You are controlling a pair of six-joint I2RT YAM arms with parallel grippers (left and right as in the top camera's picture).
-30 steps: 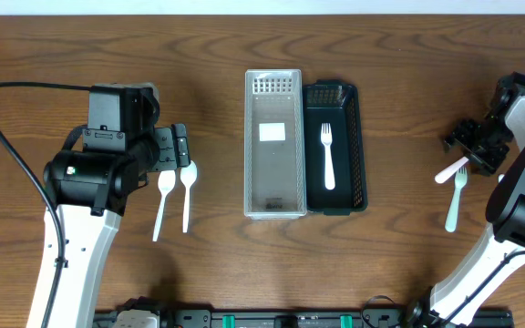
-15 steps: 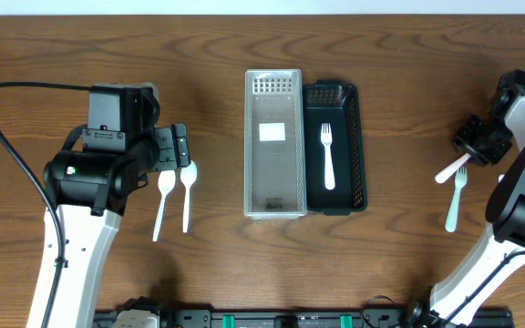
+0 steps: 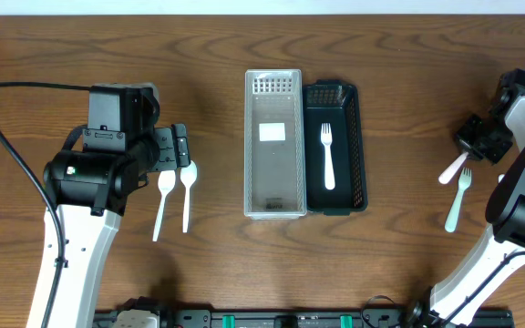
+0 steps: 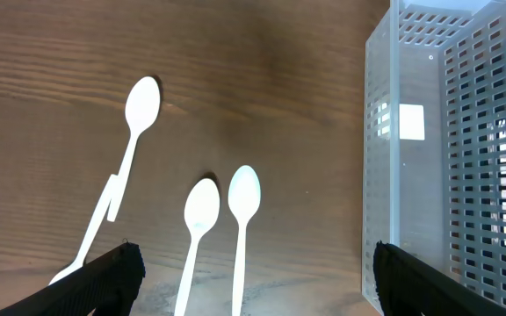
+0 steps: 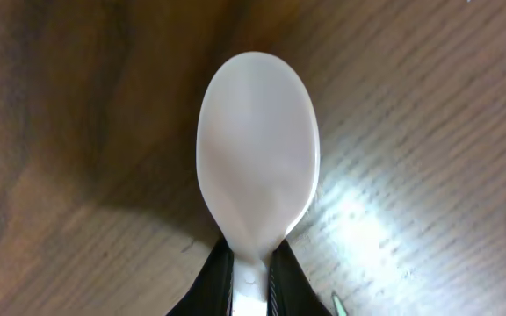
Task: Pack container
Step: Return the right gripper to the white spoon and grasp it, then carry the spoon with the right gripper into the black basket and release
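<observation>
Desk [image 3: 408, 73]: brown wood grain, carrying every item below.
Clear bin [image 3: 249, 146]: standing at the desk's centre, its long side touching the black basket.
White patch [image 3: 272, 132]: lying on the clear bin's floor – any print on it is too small to read.
Black basket [image 3: 363, 146]: sitting just right of the clear bin, holding one white fork [image 3: 328, 155] with its tines pointing to the far edge.
Left gripper [image 3: 181, 148]: hovering toward the desk's left edge with its jaws standing wide, gripping nothing.
Two spoons [image 3: 187, 193]: lying side by side on the desk just below the left gripper, bowls toward it.
Third spoon [image 4: 126, 145]: showing only in the left wrist view, its whole handle in frame; hidden under the arm from overhead.
Right gripper [image 3: 479, 141]: working at the desk's right edge, jaws pinching the neck of the pale spoon [image 5: 257, 149] – its bowl is filling the right wrist view.
Second fork [image 3: 457, 202]: lying on the desk just beside the pale spoon's handle.
</observation>
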